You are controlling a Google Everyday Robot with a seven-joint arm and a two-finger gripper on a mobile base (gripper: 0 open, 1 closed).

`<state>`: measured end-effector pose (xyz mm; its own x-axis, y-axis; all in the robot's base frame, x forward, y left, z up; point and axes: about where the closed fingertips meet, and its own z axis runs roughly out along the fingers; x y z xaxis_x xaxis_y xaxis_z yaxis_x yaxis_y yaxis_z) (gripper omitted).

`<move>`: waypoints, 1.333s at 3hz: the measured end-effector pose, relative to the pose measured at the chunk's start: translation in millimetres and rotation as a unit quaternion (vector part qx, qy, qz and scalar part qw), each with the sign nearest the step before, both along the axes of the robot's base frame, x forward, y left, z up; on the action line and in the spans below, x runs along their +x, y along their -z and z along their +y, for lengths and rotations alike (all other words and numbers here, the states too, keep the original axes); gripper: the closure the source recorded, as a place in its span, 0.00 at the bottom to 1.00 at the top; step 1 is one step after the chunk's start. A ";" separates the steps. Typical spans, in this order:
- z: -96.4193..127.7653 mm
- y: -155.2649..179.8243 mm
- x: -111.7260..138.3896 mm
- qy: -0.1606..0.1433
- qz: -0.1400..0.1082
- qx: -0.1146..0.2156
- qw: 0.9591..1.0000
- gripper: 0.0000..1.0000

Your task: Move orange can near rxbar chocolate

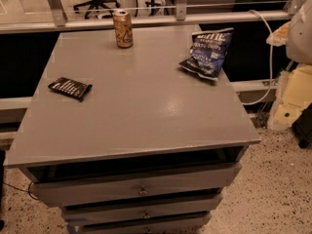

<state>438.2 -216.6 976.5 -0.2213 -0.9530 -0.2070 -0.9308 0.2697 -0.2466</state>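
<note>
The orange can [123, 29] stands upright at the far edge of the grey cabinet top [141, 106], left of centre. The rxbar chocolate [70, 87] lies flat near the left edge of the top, well in front of the can and to its left. The two are far apart. My gripper is partly in view. Only pale white and yellowish parts of it show at the right edge of the frame, beside the cabinet and away from both objects.
A crinkled blue chip bag [206, 52] lies at the far right of the top. The cabinet has drawers [141, 189] below its front edge. A railing [146, 21] runs behind it. A white cable [265, 57] hangs at the right, above speckled floor [273, 189].
</note>
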 end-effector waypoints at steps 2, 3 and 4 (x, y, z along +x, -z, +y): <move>10.6 1.0 9.8 -0.007 -0.014 0.016 1.000 0.00; 45.9 18.4 47.8 -0.015 -0.029 0.073 0.997 0.00; 85.6 29.3 109.5 -0.010 -0.058 0.158 0.986 0.00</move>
<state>547.7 -130.9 947.2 -0.1607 -0.8407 -0.5171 -0.9067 0.3327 -0.2591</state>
